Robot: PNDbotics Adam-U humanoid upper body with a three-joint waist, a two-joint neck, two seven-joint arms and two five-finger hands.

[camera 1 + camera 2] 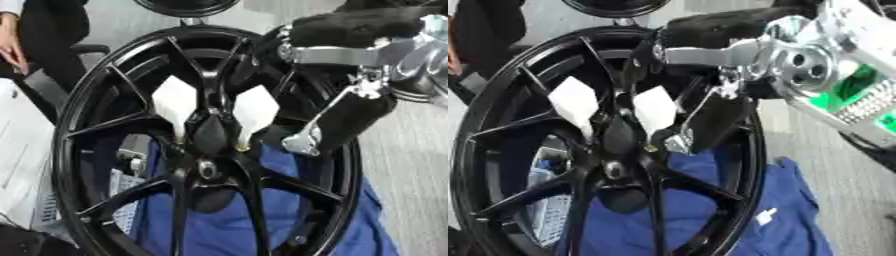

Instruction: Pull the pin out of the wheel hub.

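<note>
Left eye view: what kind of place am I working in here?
Probably a workshop or garage floor: a black wheel on a blue cloth, with another rim beyond it and grey floor around.

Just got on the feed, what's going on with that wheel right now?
The robot's right hand has reached in from the upper right to the black wheel, close beside its centre. Two white tags sit on the spokes just above the centre. Whether the fingers hold anything can't be made out. A blue cloth lies beneath the wheel. The left hand is not in view.
</note>
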